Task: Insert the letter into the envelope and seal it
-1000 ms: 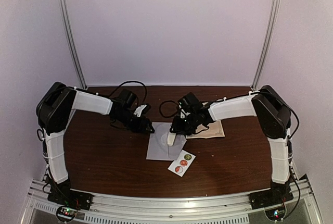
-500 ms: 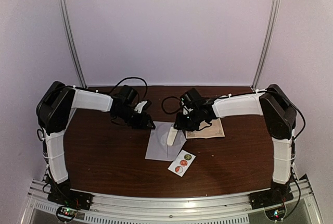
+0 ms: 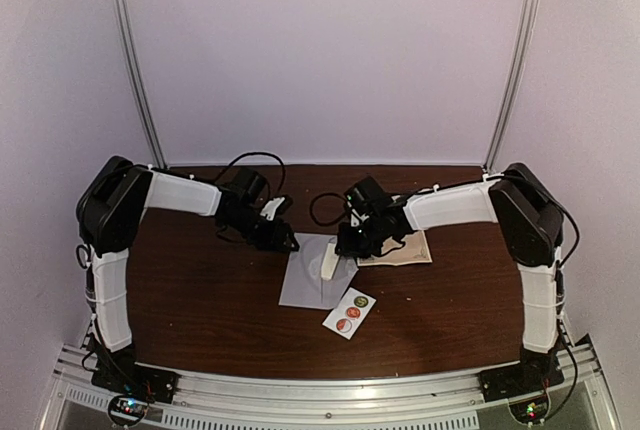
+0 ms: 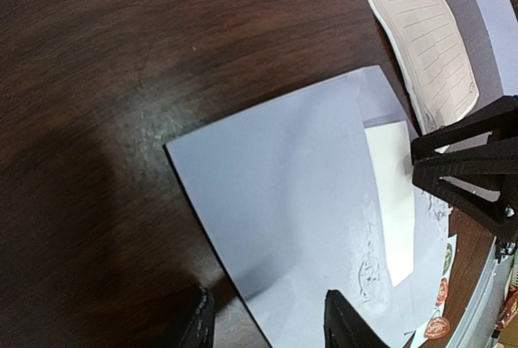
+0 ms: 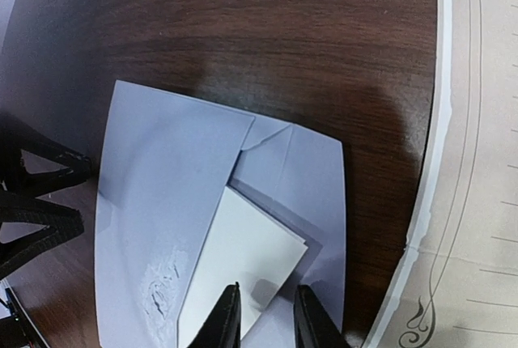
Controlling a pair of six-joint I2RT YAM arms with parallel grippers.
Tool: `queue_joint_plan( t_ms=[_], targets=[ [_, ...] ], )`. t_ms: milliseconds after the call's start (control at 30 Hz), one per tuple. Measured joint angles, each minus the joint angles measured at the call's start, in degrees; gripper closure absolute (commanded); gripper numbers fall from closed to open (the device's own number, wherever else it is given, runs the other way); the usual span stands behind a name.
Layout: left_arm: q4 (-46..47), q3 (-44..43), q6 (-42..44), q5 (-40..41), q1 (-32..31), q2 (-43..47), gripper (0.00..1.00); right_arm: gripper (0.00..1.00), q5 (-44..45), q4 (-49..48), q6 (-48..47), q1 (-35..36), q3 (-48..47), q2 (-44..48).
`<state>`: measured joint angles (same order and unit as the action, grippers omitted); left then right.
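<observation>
Barely shifted since the earlier view, the right hand (image 5: 265, 298) is nudged rightward and is slightly open over the letter (image 5: 243, 259). Insertion is judged in hand: the letter is lodged partway in the envelope (image 5: 162, 186), laid flat mid-tabletop (image 3: 200, 300). The left hand (image 4: 269, 320) is held open astride the envelope's edge (nothing gripped). A deeper push is called for next, then sealing.

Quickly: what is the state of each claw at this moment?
Left claw: open, fingers apart over the envelope edge, holding nothing.
Right claw: slightly open over the white letter, holding nothing.
</observation>
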<state>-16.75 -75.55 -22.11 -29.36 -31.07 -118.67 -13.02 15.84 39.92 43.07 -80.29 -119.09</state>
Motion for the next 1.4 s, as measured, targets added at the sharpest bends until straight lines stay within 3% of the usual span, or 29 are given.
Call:
queue_joint_plan(
  t_ms=[967, 1233, 1400],
  targets=[
    [0.5, -1.1, 0.4, -1.6, 0.0, -1.4, 0.59, 0.82, -2.7, -2.8, 0.3, 0.9, -6.3, -6.3],
    [0.4, -1.3, 0.4, -1.7, 0.0, -1.4, 0.59, 0.81, -3.0, -1.8, 0.3, 1.5, -9.4, -8.1],
    [0.4, -1.3, 0.4, -1.5, 0.0, -1.4, 0.55, 0.74, -2.1, -1.4, 0.0, 1.7, -9.5, -8.1]
  ],
)
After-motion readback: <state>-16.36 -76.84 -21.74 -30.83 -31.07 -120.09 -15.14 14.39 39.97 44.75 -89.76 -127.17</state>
